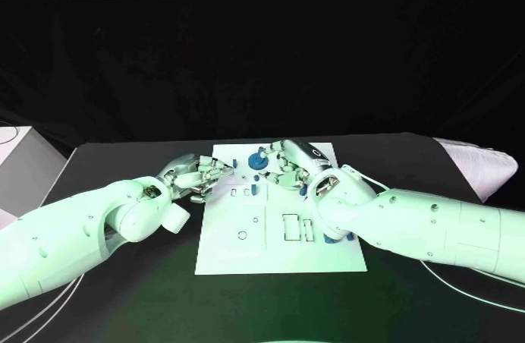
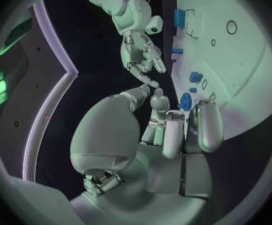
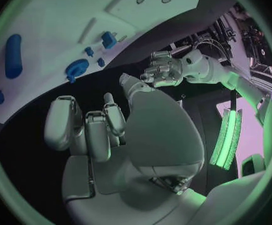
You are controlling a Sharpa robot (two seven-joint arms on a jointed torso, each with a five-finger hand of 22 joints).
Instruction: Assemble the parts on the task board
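The white task board (image 1: 274,244) lies in the middle of the black table. A round blue gear (image 1: 258,161) sits near its far edge, with small blue parts (image 1: 254,182) just nearer and a blue block (image 1: 334,237) at its right edge. My left hand (image 1: 198,173) hovers at the board's far left edge, fingers apart and holding nothing. My right hand (image 1: 289,165) hangs over the far part of the board beside the gear, also holding nothing. The left wrist view shows the gear (image 2: 185,101) just past my left fingers (image 2: 204,127). The right wrist view shows the gear (image 3: 78,67) beyond my right hand (image 3: 98,127).
A long blue part (image 3: 13,49) lies on the board (image 3: 55,15) away from both hands. Rectangular slots (image 1: 291,227) are cut in the board's near half. A white box (image 1: 22,168) stands at the table's left edge and a pale bundle (image 1: 482,165) at its right.
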